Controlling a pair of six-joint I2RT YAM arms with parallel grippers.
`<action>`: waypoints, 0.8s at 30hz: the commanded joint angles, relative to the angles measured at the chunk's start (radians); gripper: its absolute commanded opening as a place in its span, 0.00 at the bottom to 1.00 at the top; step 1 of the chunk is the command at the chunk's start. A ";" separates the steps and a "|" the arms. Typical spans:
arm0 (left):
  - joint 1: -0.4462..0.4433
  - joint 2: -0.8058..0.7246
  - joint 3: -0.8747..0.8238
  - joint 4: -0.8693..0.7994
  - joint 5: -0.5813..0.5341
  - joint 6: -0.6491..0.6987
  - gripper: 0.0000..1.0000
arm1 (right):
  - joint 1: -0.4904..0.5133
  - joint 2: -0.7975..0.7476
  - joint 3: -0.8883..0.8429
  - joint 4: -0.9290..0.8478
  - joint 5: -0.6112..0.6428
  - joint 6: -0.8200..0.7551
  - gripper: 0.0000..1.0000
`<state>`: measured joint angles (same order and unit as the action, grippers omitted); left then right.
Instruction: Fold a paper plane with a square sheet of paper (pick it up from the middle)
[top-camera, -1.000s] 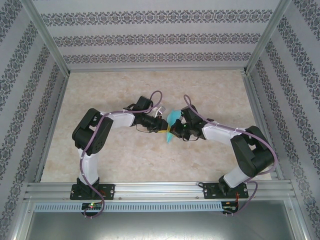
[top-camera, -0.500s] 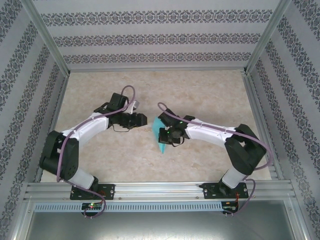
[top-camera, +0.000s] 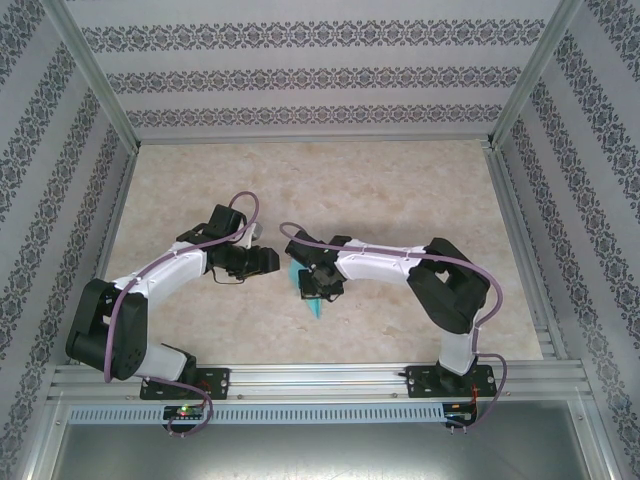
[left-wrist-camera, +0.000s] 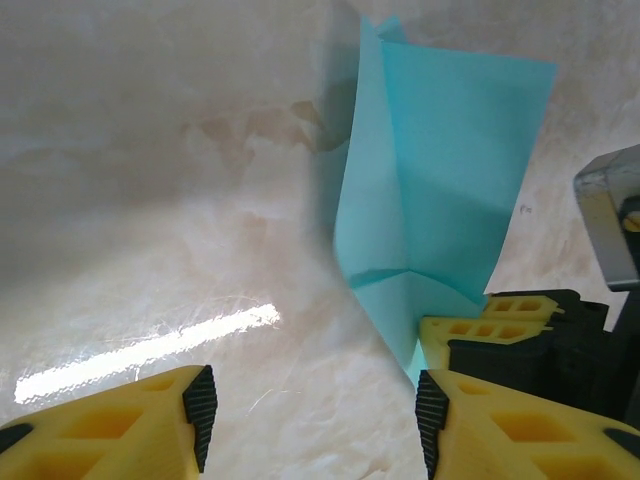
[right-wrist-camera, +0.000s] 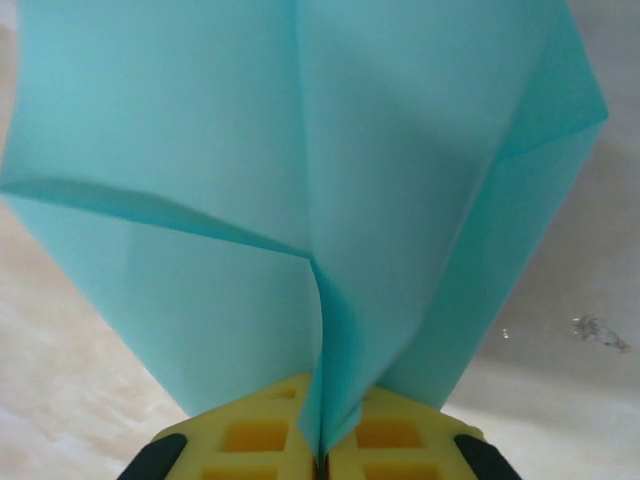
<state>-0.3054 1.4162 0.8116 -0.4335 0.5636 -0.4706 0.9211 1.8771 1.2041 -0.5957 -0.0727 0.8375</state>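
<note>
Two arms reached over the marbled table (top-camera: 400, 180), the left arm (top-camera: 165, 272) and the right arm (top-camera: 385, 262) meeting near its middle, a bit toward the near edge. The left gripper (left-wrist-camera: 315, 405) had its jaws spread apart with nothing between them — just tabletop and the paper plane past the yellow fingers (left-wrist-camera: 480, 440). The right gripper (right-wrist-camera: 320, 450) was pinched tight on the paper plane (left-wrist-camera: 440, 170), clamping its folded seam so the creased turquoise layers fanned out — right beside the left gripper, not touching it.

Turquoise paper plane (right-wrist-camera: 300, 200), yellow black-padded left gripper (left-wrist-camera: 315, 420), beige marbled table (top-camera: 400, 190)
</note>
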 joint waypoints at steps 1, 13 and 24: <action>0.007 -0.026 -0.006 -0.012 -0.015 0.028 0.59 | 0.012 0.010 0.024 -0.043 0.036 0.009 0.11; 0.008 -0.059 0.046 -0.016 -0.136 0.055 0.64 | -0.002 -0.119 0.063 -0.120 0.026 -0.024 0.33; 0.056 -0.106 0.045 0.044 -0.517 0.165 0.87 | -0.158 -0.353 -0.017 -0.083 0.035 -0.284 0.51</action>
<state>-0.2852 1.3411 0.8494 -0.4278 0.2203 -0.3634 0.8143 1.5951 1.2331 -0.7040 -0.0589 0.6777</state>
